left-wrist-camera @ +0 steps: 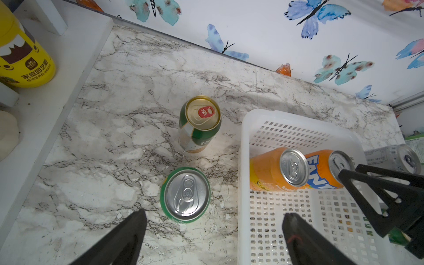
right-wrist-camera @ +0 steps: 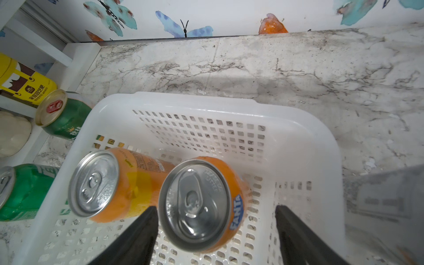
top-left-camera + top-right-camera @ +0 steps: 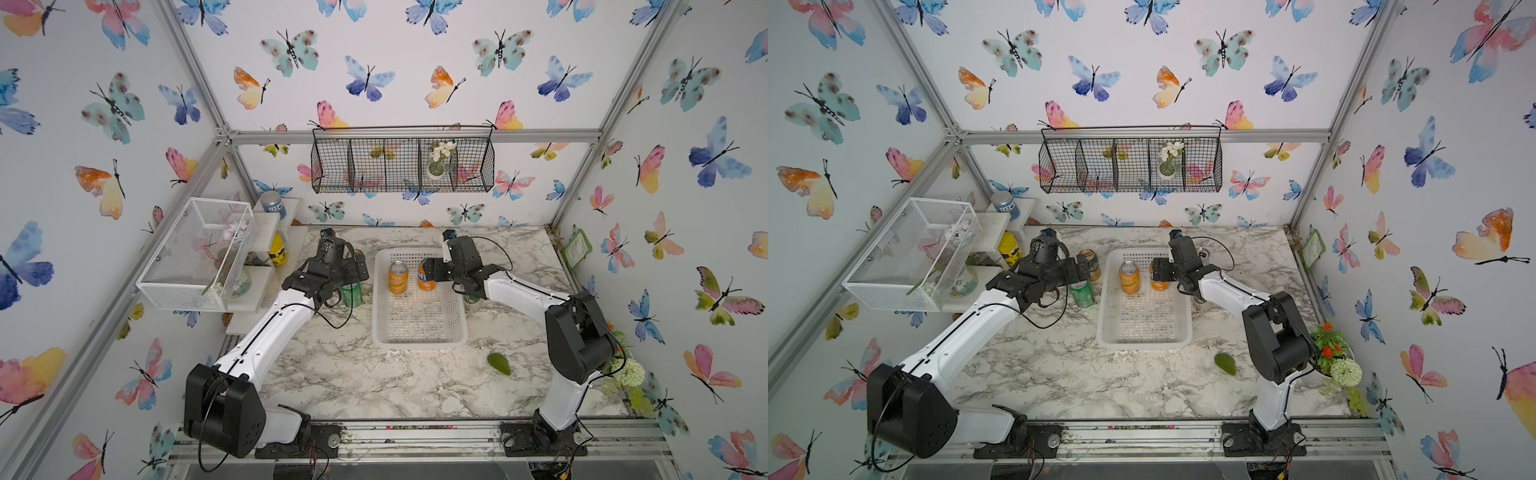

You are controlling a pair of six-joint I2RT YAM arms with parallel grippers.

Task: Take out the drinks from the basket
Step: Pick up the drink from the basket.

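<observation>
R gripper (image 2: 215, 208) is held wide astride Fanta can (image 2: 195, 202) in white basket (image 2: 160, 101), not clamped. L gripper (image 1: 215, 212) is held wide over bright green can (image 1: 185, 193) outside basket.

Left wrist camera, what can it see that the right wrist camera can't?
Only the left wrist view shows the left gripper, open, and the bright green can with its whole lid. Only the right wrist view shows the Fanta can with its whole lid, inside the open right gripper. Both: white basket, other orange can, dark green can, yellow jar.
</observation>
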